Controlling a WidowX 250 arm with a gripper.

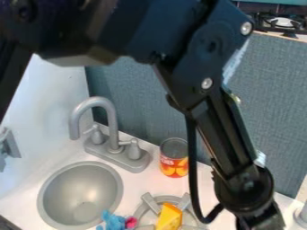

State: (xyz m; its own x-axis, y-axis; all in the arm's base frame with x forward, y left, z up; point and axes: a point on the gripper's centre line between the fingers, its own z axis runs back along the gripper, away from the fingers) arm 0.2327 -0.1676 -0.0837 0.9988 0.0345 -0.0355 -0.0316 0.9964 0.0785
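A yellow toy cheese wedge (169, 218) with an orange top lies on the gray stove burner (150, 203), at the bottom of the view. The black gripper (260, 222) is to its right, at the lower edge; how far open it is, or whether it has hold of anything, I cannot tell. Just left of the burner is a blue-and-pink toy (112, 221), then the round gray sink (81, 195). Behind them stand the gray faucet (109, 108) and a can (174, 157), its red label bearing pale lettering above orange fruit pictures.
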